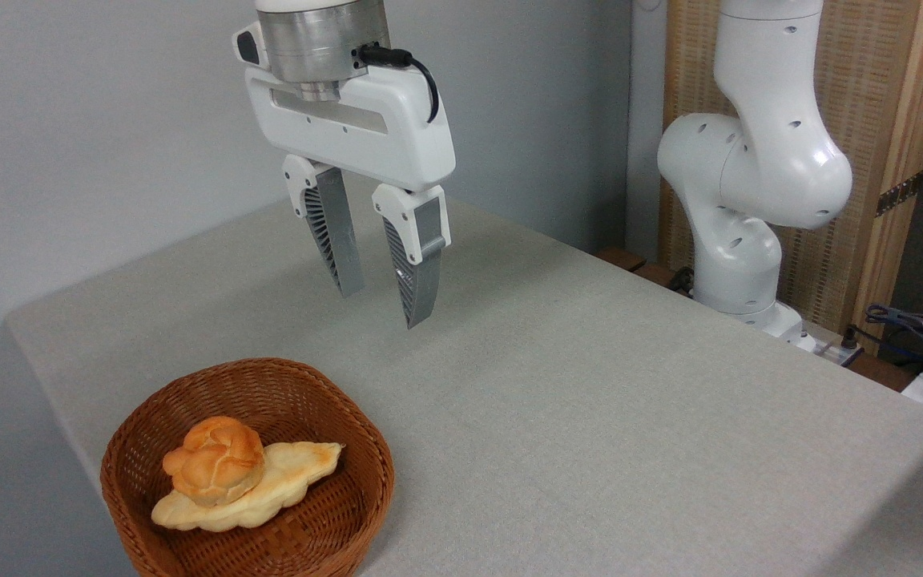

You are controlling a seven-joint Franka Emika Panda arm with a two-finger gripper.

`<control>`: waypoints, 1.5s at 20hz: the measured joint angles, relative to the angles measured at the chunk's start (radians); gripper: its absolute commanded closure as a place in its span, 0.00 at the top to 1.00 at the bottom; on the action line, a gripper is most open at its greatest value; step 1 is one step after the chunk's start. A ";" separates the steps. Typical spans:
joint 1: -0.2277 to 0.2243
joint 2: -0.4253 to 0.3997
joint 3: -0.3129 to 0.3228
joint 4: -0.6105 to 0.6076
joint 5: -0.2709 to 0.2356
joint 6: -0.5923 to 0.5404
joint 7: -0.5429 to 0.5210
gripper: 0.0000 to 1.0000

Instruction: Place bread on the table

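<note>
The bread (215, 459), a small round golden-orange bun with a knotted top, rests on a long pale braided loaf (285, 481) inside a brown wicker basket (189, 405) at the lower left. The basket stands on the grey-beige cloth table (590, 417). My gripper (381, 308) hangs open above the table, up and to the right of the basket, well clear of the bun. Nothing is between its grey ribbed fingers (421, 272).
The arm's white base and joints (750, 208) rise at the table's far right edge. Cables and clips (918, 336) lie beyond that edge. A wooden panel (878, 120) stands behind. The table's left edge runs close to the basket.
</note>
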 measured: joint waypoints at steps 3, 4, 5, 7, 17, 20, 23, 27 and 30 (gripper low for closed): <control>-0.001 -0.001 -0.004 0.000 -0.022 -0.009 0.000 1.00; -0.001 -0.001 -0.008 0.000 -0.027 -0.015 0.000 1.00; -0.002 -0.001 -0.011 0.000 -0.029 -0.019 0.000 1.00; -0.002 -0.001 -0.012 0.000 -0.029 -0.020 0.000 1.00; -0.002 0.000 -0.012 0.000 -0.077 -0.020 0.000 1.00; -0.002 0.006 -0.012 -0.003 -0.089 -0.020 0.000 1.00; 0.001 0.007 -0.011 -0.005 -0.090 -0.020 0.000 1.00; 0.003 0.009 -0.010 -0.005 -0.090 -0.019 0.000 1.00; 0.003 0.010 -0.010 -0.007 -0.091 0.011 0.000 1.00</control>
